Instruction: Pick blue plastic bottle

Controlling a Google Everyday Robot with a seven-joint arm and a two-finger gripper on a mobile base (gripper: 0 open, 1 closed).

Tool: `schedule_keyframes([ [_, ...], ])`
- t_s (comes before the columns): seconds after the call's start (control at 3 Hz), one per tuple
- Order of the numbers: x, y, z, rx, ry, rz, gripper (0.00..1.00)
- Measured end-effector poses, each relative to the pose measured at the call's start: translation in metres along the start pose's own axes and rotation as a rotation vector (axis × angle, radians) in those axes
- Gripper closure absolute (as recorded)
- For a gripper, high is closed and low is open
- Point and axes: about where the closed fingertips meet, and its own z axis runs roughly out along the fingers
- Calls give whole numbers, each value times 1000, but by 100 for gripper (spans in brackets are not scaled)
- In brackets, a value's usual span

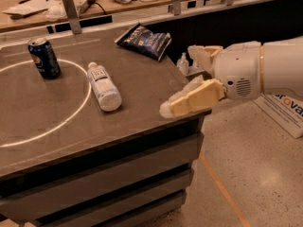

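Gripper point(179, 79) hangs over the right edge of the table point(142, 122), fingers spread apart with nothing between them. Blue plastic bottle point(103, 86) lies on its side on the tabletop, roughly 9 o'clock from the claw and well apart from it, white cap pointing to 11, right by the white circle line point(57, 126). Soda can point(43, 57) stands at 10 o'clock from the bottle, chip bag point(144, 40) at 1 o'clock.
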Motion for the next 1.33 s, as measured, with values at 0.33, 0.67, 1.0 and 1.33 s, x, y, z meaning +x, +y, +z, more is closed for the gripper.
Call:
schedule_keyframes([
  [0.33, 6, 11, 39, 32, -48, 40, 0],
  [0.67, 7, 9, 72, 74, -64, 52, 0],
  [1.0, 14, 13, 110, 81, -47, 18, 0],
  [1.33, 21, 15, 145, 101, -15, 4, 0],
])
